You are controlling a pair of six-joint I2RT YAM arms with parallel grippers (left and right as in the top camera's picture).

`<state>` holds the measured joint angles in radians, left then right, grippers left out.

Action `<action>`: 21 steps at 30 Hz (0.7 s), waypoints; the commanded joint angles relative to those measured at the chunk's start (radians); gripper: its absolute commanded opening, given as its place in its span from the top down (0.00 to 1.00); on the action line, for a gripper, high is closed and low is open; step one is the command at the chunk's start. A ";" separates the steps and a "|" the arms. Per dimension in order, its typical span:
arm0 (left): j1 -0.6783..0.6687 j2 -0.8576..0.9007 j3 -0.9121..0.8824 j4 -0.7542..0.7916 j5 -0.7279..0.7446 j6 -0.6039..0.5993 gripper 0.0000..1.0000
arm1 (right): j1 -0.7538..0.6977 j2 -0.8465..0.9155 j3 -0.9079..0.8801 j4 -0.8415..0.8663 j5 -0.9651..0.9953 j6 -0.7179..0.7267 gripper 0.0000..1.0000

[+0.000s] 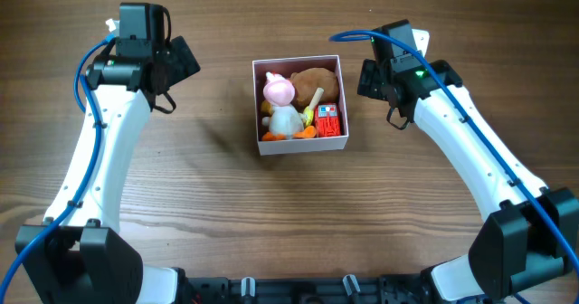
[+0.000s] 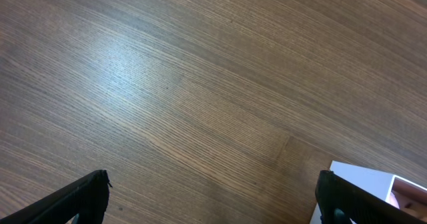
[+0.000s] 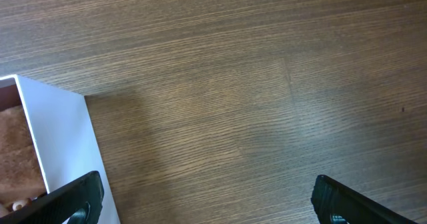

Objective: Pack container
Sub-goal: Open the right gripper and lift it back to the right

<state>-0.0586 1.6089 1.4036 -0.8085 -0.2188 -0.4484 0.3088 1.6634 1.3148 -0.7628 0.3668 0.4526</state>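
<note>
The container (image 1: 258, 105), a small square box with white walls and a pink inside, sits at the table's middle. It holds a pink and white toy (image 1: 280, 91), a brown plush (image 1: 318, 80), a red block (image 1: 327, 120) and small orange pieces. My left gripper (image 1: 181, 61) is open and empty, left of the box and apart from it. In the left wrist view its fingers (image 2: 212, 197) frame bare wood, with the box's corner (image 2: 363, 176) at the right. My right gripper (image 1: 369, 80) is open and empty just right of the box; its fingers (image 3: 208, 197) straddle wood beside the box wall (image 3: 60, 137).
The wooden table (image 1: 226, 213) stretches around the box. Blue cables run along both white arms.
</note>
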 commanded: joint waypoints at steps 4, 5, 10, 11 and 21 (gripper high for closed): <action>0.008 -0.006 0.003 -0.001 0.005 -0.012 0.00 | 0.004 0.003 -0.005 0.003 -0.010 0.018 0.00; 0.008 -0.006 0.003 -0.001 0.005 -0.012 0.00 | 0.004 0.003 -0.005 0.003 -0.010 0.018 0.00; 0.008 -0.006 0.003 -0.001 0.005 -0.012 0.00 | 0.004 0.003 -0.005 0.003 -0.010 0.019 0.00; 0.007 -0.006 0.003 -0.001 0.005 -0.012 0.00 | 0.004 0.003 -0.005 0.003 -0.010 0.019 0.00; 0.008 -0.006 0.003 -0.001 0.005 -0.012 0.00 | 0.006 -0.056 -0.005 0.003 -0.010 0.019 0.01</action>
<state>-0.0586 1.6089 1.4036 -0.8085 -0.2184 -0.4484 0.3088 1.6627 1.3148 -0.7628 0.3664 0.4526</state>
